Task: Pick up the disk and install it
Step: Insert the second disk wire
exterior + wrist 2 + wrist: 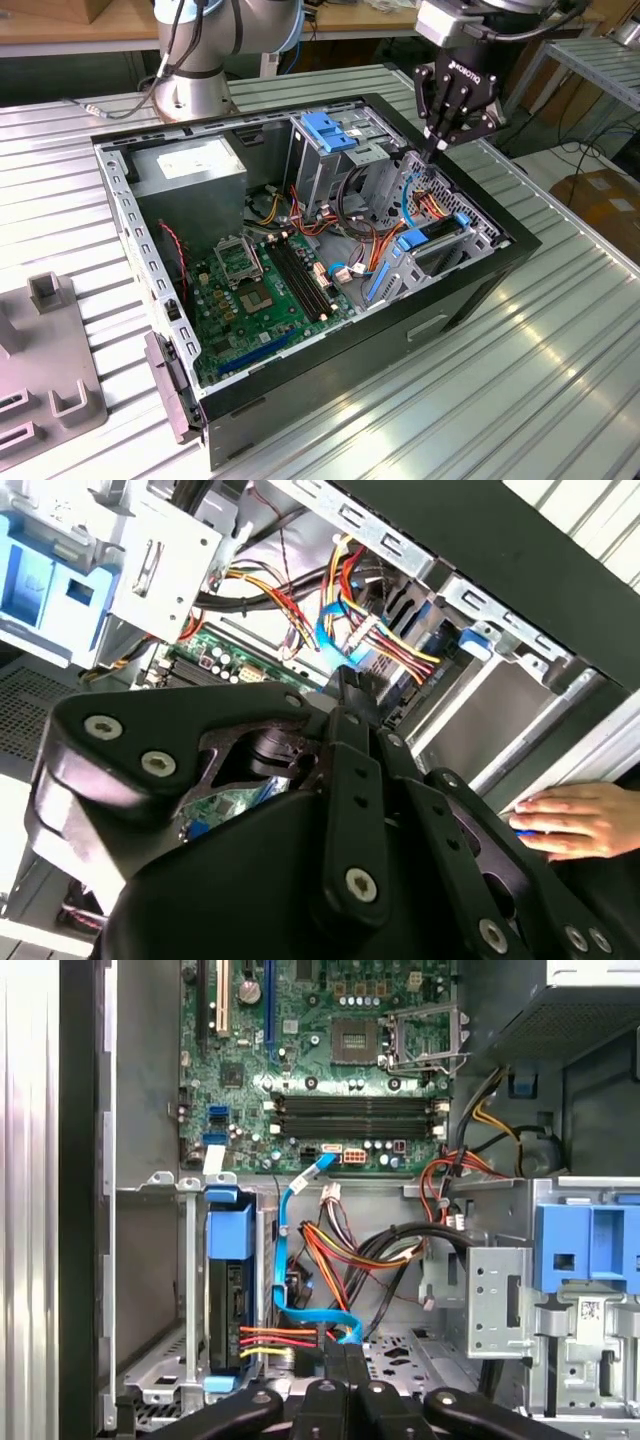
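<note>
Gripper (441,148), fingers pressed together and empty, hovers over the computer case (480,290); inside it sits the blue-railed disk (228,1295).

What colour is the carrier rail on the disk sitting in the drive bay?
Bright blue, framing the disk; clearest in the first wrist view.

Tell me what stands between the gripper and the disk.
A blue cable and red and yellow wires run across the gap between the gripper and the disk in its bay, in the first wrist view.
</note>
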Robot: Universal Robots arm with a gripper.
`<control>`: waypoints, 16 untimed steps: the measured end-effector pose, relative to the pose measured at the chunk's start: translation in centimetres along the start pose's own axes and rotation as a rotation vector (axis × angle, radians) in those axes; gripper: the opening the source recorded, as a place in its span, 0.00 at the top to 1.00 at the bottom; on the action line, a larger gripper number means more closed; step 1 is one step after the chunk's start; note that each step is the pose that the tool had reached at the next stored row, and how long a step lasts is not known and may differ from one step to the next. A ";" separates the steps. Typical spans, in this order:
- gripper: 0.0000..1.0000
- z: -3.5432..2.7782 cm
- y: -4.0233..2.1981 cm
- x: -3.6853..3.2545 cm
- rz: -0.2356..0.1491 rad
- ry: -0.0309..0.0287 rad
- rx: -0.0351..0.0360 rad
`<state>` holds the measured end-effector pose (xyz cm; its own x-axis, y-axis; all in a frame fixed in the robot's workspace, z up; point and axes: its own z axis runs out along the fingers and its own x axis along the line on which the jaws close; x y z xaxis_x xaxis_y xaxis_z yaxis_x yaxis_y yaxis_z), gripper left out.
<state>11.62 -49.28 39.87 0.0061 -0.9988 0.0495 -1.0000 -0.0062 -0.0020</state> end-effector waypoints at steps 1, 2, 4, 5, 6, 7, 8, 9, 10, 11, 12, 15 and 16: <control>0.90 0.00 0.00 -0.01 0.000 0.0015 -0.0001; 0.90 0.00 0.00 -0.03 0.000 0.0052 -0.0002; 0.90 0.01 0.00 -0.22 -0.001 0.0215 -0.0003; 0.90 0.08 0.00 -0.33 -0.001 0.0257 -0.0003; 0.90 0.16 0.00 -0.40 -0.001 0.0277 -0.0003; 0.89 0.28 0.00 -0.47 -0.001 0.0287 -0.0003; 0.83 0.36 0.00 -0.52 -0.001 0.0301 -0.0002; 0.77 0.40 0.00 -0.55 -0.001 0.0382 0.0001; 0.70 0.43 0.00 -0.62 -0.001 0.0550 0.0002; 0.70 0.48 0.00 -0.72 -0.001 0.0737 0.0003; 0.70 0.56 0.00 -0.86 -0.001 0.0894 0.0003; 0.70 0.80 -0.01 -1.53 -0.001 0.1078 0.0002; 0.70 0.91 -0.01 -1.87 -0.001 0.1127 0.0002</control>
<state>11.62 -47.46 38.86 0.0073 -0.9868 0.1615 -1.0000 -0.0077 -0.0020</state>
